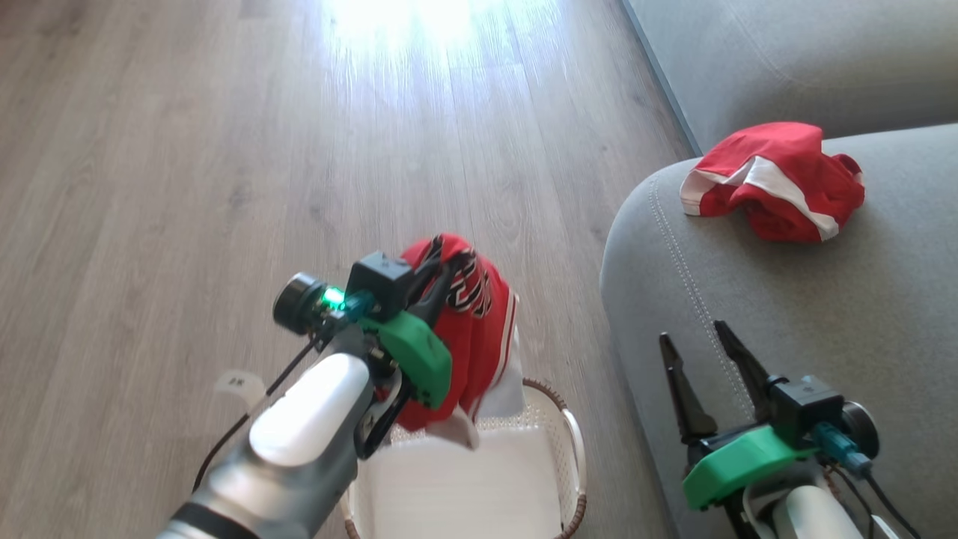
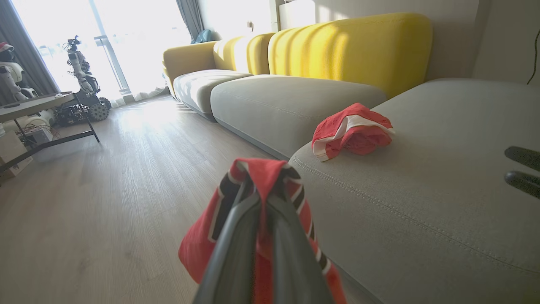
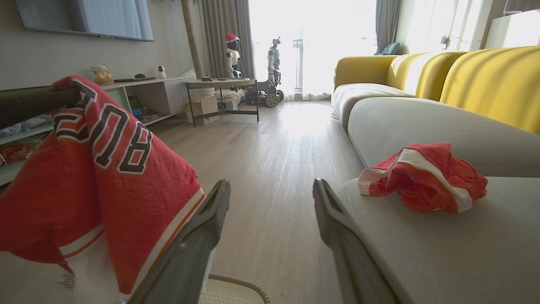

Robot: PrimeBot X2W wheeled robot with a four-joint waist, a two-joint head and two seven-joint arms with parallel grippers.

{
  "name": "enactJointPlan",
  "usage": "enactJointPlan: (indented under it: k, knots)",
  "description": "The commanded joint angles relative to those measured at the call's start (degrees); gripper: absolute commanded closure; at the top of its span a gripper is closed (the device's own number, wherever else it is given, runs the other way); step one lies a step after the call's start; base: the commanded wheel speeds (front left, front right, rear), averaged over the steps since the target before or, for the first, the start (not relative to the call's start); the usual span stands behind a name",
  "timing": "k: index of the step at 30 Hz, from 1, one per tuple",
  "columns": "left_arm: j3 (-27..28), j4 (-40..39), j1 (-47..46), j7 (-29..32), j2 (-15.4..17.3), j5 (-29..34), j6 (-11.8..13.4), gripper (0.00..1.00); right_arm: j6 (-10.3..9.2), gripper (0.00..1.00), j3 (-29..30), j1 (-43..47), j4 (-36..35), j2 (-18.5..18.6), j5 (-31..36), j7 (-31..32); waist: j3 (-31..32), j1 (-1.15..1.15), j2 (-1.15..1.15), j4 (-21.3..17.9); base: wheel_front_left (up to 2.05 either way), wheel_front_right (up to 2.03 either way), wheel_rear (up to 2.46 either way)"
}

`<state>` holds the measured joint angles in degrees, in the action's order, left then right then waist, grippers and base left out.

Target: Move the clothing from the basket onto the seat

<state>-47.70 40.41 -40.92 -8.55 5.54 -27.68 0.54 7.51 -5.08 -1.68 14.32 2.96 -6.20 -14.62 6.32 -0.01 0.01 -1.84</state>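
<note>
Left gripper (image 1: 449,260) jaws clamped on jersey (image 1: 483,337), held high mid-frame to pull hem clear of basket (image 1: 575,442); shorts (image 1: 778,187) already on seat (image 1: 861,314), upper right; right gripper (image 1: 691,331) jaws apart, empty.

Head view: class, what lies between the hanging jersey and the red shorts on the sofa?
In the head view, a strip of bare wooden floor, then the stitched grey edge of the sofa, separates the jersey from the shorts; nothing else lies there.
</note>
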Motion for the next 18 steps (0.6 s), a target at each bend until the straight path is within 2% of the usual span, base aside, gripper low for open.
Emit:
enactJointPlan:
  k: [1, 8, 18]
  knots:
    - [2.18, -2.66, -4.62, 0.50, 1.29, -0.37, 0.32, 1.00, -0.02, 0.00, -1.94, -2.06, -1.52, -0.08, -0.45, -0.38, 0.42, 0.01, -0.01, 0.19, 0.00, 0.00, 0.00]
    - [1.81, -5.69, -7.72, 2.62, 0.53, -0.43, 0.57, 1.00, -0.02, 0.00, -5.84, -3.37, 0.90, -0.08, -1.11, -0.38, 1.27, 0.01, -0.01, 0.47, 0.00, 0.00, 0.00]
    - [0.50, -7.05, -11.43, 4.56, -1.22, -0.81, 0.64, 1.00, -0.02, 0.00, -16.67, -9.00, 5.68, -0.08, -4.31, -0.38, 1.86, 0.01, -0.01, 0.76, 0.00, 0.00, 0.00]
